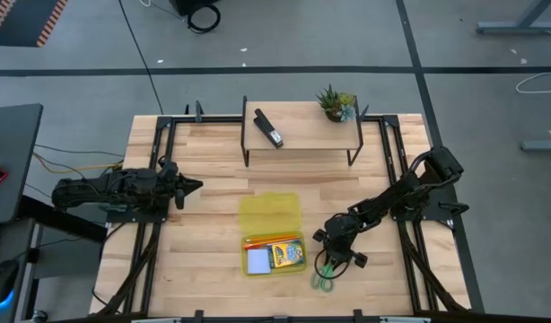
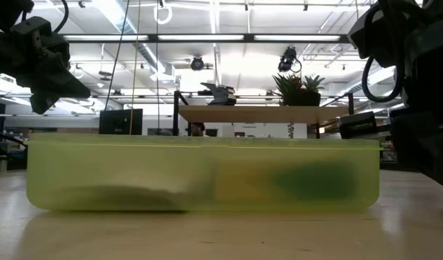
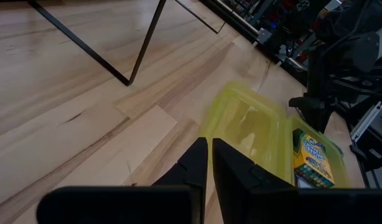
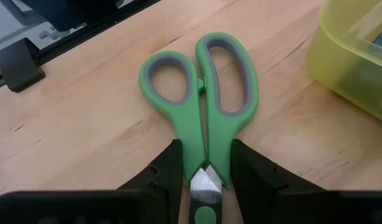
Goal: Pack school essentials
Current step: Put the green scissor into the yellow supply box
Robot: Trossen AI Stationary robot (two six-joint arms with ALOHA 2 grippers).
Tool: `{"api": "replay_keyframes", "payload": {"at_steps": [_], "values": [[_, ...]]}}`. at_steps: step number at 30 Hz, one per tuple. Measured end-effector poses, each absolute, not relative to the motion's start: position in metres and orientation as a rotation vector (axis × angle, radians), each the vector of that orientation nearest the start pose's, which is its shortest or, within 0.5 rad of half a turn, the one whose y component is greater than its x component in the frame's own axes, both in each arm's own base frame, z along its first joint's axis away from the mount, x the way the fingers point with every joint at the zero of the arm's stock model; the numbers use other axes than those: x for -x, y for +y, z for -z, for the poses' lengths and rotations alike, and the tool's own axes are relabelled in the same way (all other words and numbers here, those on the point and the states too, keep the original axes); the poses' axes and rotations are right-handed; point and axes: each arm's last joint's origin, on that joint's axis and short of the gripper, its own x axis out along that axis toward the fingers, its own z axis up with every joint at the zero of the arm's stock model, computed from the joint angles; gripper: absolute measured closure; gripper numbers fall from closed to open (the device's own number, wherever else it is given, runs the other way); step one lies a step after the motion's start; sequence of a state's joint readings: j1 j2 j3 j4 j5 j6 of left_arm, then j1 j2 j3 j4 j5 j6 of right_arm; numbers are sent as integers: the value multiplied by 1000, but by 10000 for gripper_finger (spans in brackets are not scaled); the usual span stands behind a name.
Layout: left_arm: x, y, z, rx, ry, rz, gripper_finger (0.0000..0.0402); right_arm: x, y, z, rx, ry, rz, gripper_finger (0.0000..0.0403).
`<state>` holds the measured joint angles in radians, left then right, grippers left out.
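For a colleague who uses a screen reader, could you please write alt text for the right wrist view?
The right gripper has its two dark fingers on either side of the green-handled scissors, which lie flat on the wooden table with their grey-lined handle loops pointing away from the camera. A corner of the yellow translucent plastic case sits beside them.

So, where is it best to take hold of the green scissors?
Grip the green scissors at the narrow neck beside the pivot, coming from above on the blade side. They lie flat and closed, and the right claw already straddles that neck, which looks narrower than the handle loops.
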<state>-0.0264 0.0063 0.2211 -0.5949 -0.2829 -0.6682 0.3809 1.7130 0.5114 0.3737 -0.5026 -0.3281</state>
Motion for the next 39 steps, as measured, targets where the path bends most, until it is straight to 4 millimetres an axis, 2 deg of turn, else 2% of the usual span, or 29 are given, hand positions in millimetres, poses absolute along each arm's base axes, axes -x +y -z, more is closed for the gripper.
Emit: {"api": "replay_keyframes", "payload": {"at_steps": [9, 26, 39], "values": [[-72, 6, -181, 598, 277, -369, 362, -242, 112, -90, 234, 707, -961, 283], [-72, 6, -181, 598, 277, -368, 366, -257, 118, -104, 222, 670, -967, 283], [-72, 6, -181, 598, 277, -368, 369, -257, 118, -104, 218, 673, -967, 283]]}}
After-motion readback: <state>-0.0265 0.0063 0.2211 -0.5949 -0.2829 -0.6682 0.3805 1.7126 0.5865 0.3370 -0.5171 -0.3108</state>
